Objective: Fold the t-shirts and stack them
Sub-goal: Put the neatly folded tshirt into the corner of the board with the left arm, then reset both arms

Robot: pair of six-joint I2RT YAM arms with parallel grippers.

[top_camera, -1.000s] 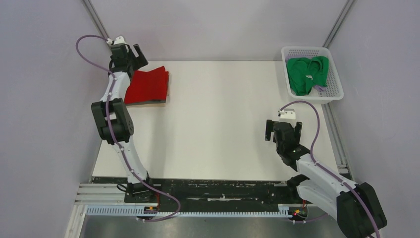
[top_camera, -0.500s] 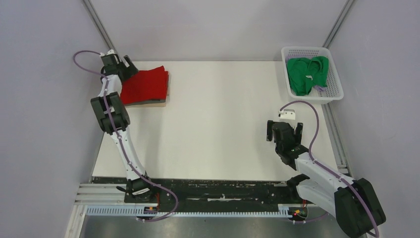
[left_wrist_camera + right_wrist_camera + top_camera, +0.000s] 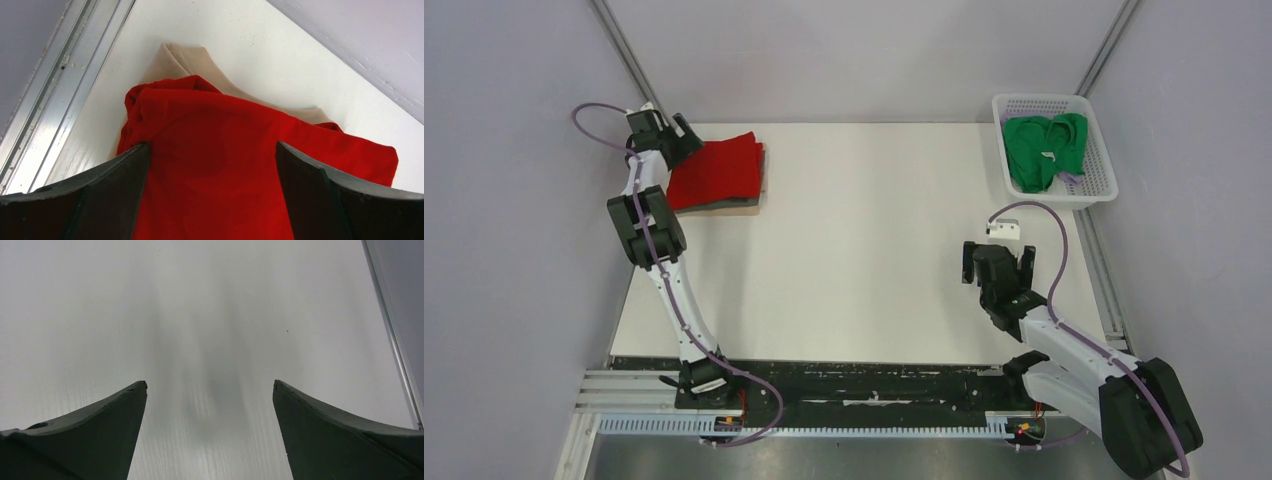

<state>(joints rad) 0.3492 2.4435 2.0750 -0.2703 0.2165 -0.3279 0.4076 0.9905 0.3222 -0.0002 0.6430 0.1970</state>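
Note:
A folded bright red t-shirt (image 3: 719,172) lies on top of a stack at the table's far left corner. In the left wrist view the red t-shirt (image 3: 215,165) covers a tan t-shirt (image 3: 185,57), whose edge sticks out behind it. My left gripper (image 3: 686,140) hangs open at the stack's far left end, its fingers (image 3: 115,190) spread above the red cloth with nothing held. A green t-shirt (image 3: 1046,150) lies crumpled in the white basket (image 3: 1044,98). My right gripper (image 3: 997,258) is open over bare table (image 3: 210,315) at the right.
The white basket stands at the far right corner against the wall. A metal rail (image 3: 60,80) runs along the table's left edge beside the stack. Grey walls close in both sides. The white table (image 3: 874,250) lies between the stack and the right arm.
The left arm has come down lower over the red t-shirt at its far left end. The right arm has barely moved.

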